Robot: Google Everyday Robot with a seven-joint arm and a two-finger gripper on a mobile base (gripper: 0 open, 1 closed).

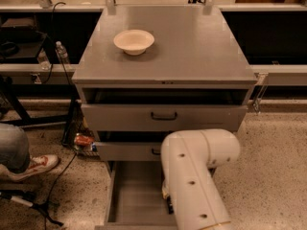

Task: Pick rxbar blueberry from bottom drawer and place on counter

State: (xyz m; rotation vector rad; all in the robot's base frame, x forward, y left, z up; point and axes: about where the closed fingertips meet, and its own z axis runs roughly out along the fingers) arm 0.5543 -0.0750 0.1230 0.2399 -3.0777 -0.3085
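Where arm (192, 176) reaches into bottom drawer (132, 198) by right wall, end effector (167, 196) hidden; grip state untellable.

Plain matte grey over the tabletop (192, 47) and the drawer fronts (120, 119), bottom drawer (136, 195) included. Cream on the bowl (134, 41), far left. Black on the handles (163, 115). Glossy white along the arm (194, 176), near right; dark sliver of tool (168, 204) at its left edge, inside the bottom drawer. Speckled beige on the floor (273, 166).
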